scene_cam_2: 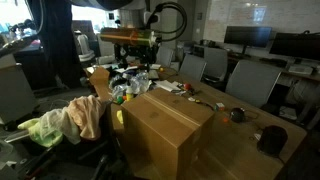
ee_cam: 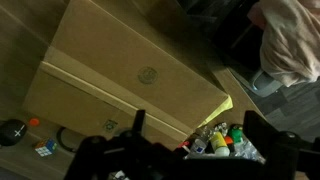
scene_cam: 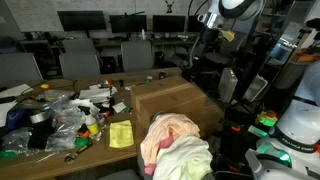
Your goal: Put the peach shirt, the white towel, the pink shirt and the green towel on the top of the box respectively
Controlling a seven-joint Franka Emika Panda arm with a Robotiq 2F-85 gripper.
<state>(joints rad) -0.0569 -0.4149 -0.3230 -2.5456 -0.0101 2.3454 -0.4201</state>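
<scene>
A large cardboard box (scene_cam: 170, 100) stands on the wooden table and shows in both exterior views (scene_cam_2: 165, 130) and in the wrist view (ee_cam: 120, 70). Its top is bare. A pile of clothes lies on a chair beside the box: a peach-pink shirt (scene_cam: 170, 128) on top, white cloth (scene_cam: 192, 156) below it, and a green towel (scene_cam_2: 40, 128) at the pile's outer edge. The pile's pink cloth shows in the wrist view (ee_cam: 290, 40). My gripper (ee_cam: 197, 135) is open and empty, high above the box.
A yellow-green cloth (scene_cam: 121, 134) lies flat on the table beside the box. Bottles, bags and small clutter (scene_cam: 60, 115) cover the table beyond it. Office chairs (scene_cam_2: 245, 80) and monitors stand around the table. A dark cup (scene_cam_2: 270, 140) is near the table's corner.
</scene>
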